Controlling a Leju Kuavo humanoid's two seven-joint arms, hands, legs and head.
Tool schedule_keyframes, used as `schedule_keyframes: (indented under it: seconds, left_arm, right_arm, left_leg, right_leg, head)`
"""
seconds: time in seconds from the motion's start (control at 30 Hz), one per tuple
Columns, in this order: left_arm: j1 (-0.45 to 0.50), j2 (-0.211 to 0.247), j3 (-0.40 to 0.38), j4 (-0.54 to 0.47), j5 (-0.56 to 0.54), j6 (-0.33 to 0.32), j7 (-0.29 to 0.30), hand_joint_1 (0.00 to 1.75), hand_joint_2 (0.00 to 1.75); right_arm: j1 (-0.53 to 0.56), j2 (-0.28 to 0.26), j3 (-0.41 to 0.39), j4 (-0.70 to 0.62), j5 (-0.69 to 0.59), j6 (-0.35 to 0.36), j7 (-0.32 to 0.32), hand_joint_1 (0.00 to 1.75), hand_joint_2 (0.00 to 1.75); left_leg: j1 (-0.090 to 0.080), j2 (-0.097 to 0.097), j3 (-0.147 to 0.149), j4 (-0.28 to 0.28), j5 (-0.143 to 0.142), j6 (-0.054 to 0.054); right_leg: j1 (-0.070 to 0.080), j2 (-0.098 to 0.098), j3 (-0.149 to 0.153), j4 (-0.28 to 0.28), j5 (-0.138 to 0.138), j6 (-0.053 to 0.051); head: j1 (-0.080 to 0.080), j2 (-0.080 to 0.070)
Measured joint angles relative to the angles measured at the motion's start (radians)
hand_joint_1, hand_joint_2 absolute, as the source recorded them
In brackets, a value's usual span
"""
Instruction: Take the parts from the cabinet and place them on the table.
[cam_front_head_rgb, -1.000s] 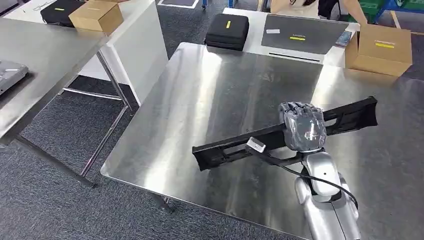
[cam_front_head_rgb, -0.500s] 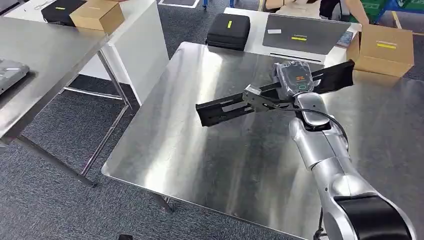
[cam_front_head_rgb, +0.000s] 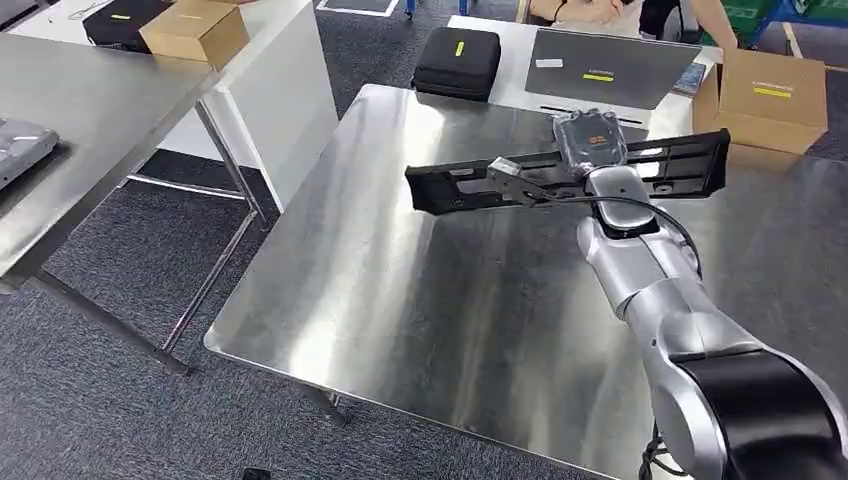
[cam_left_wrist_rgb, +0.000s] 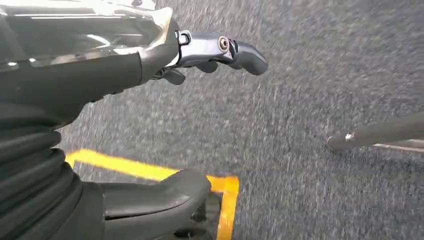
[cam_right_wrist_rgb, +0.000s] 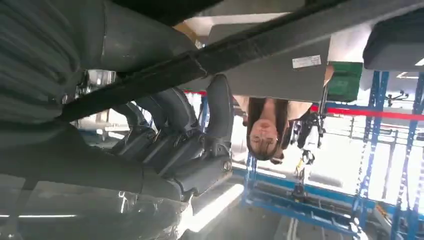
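Black part (cam_front_head_rgb: 470, 186) gripped by right robot hand (cam_front_head_rgb: 591, 146)

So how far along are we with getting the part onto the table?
Fetching looks done: the right hand holds the long black part over the steel table's far side. In hand: setting it down; whether it touches the top is unclear. Left: release it. The left hand hangs over carpet, holding nothing.
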Motion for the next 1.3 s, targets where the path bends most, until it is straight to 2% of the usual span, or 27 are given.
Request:
schedule_keyframes:
  seconds: [0.1, 0.13, 0.23, 0.27, 0.37, 0.57, 0.77, 1.1, 1.3]
  left_arm:
    - [-0.001, -0.004, 0.000, 0.000, 0.006, 0.033, -0.041, 0.00, 1.75]
    - [-0.001, -0.005, 0.000, 0.000, 0.006, 0.047, -0.052, 0.00, 1.75]
    - [-0.002, -0.010, 0.002, 0.000, 0.026, 0.059, -0.078, 0.00, 1.75]
    - [-0.002, -0.010, 0.003, 0.000, 0.026, 0.066, -0.084, 0.00, 0.00]
    - [-0.008, -0.011, 0.004, 0.000, 0.034, 0.075, -0.060, 0.00, 0.00]
    - [-0.014, -0.012, 0.001, 0.000, 0.012, 0.084, -0.060, 0.00, 0.00]
    - [-0.014, -0.017, -0.001, 0.000, -0.005, 0.087, -0.049, 0.00, 0.00]
    - [-0.015, -0.017, 0.000, 0.000, 0.002, 0.084, -0.042, 0.00, 0.00]
    - [-0.011, -0.017, 0.001, 0.000, 0.015, 0.074, -0.032, 0.00, 0.00]
  right_arm:
    - [0.000, -0.001, 0.021, 0.022, 0.032, -0.033, -0.002, 1.62, 1.75]
    - [0.000, -0.002, 0.028, 0.029, 0.035, -0.042, -0.002, 0.00, 0.00]
    - [0.000, -0.005, 0.050, 0.041, 0.040, -0.061, -0.005, 0.00, 0.00]
    - [0.000, -0.005, 0.053, 0.043, 0.041, -0.063, -0.006, 0.00, 0.00]
    - [0.000, -0.007, 0.071, 0.052, 0.043, -0.071, -0.010, 0.00, 0.00]
    - [0.000, -0.013, 0.074, 0.061, 0.041, -0.067, -0.015, 0.00, 0.00]
    - [0.006, -0.014, 0.072, 0.067, 0.031, -0.014, -0.044, 0.00, 0.00]
    - [0.018, -0.007, 0.069, 0.067, 0.009, 0.007, -0.064, 0.00, 0.00]
    - [0.020, 0.010, 0.057, 0.065, -0.029, 0.068, -0.090, 0.00, 0.00]
  left_leg:
    - [0.000, 0.000, 0.000, 0.000, 0.000, 0.000]
    - [0.000, 0.000, 0.000, 0.000, 0.000, 0.000]
    - [0.000, 0.000, 0.000, 0.000, 0.000, 0.000]
    - [0.000, 0.000, 0.000, 0.000, 0.000, 0.000]
    - [0.000, 0.000, 0.000, 0.000, 0.000, 0.000]
    - [0.000, 0.000, 0.000, 0.000, 0.000, 0.000]
    - [0.000, 0.000, 0.000, 0.000, 0.000, 0.000]
    - [0.000, 0.001, 0.000, 0.000, 0.000, 0.000]
    - [0.000, 0.000, 0.000, 0.000, 0.000, 0.000]
  right_leg:
    - [0.000, 0.000, 0.000, 0.000, 0.000, 0.000]
    - [0.000, 0.000, 0.000, 0.000, 0.000, 0.000]
    - [0.000, 0.000, 0.000, 0.000, 0.000, 0.000]
    - [0.000, 0.000, 0.000, 0.000, 0.000, 0.000]
    - [0.000, 0.000, 0.000, 0.000, 0.000, 0.000]
    - [0.000, 0.000, 0.000, 0.000, 0.000, 0.000]
    - [0.000, 0.000, 0.000, 0.000, 0.000, 0.000]
    - [0.000, 0.000, 0.000, 0.000, 0.000, 0.000]
    - [0.000, 0.000, 0.000, 0.000, 0.000, 0.000]
  head:
    - [0.000, 0.000]
    - [0.000, 0.000]
    - [0.000, 0.000]
    - [0.000, 0.000]
    - [0.000, 0.000]
    - [0.000, 0.000]
    - [0.000, 0.000]
    - [0.000, 0.000]
    - [0.000, 0.000]
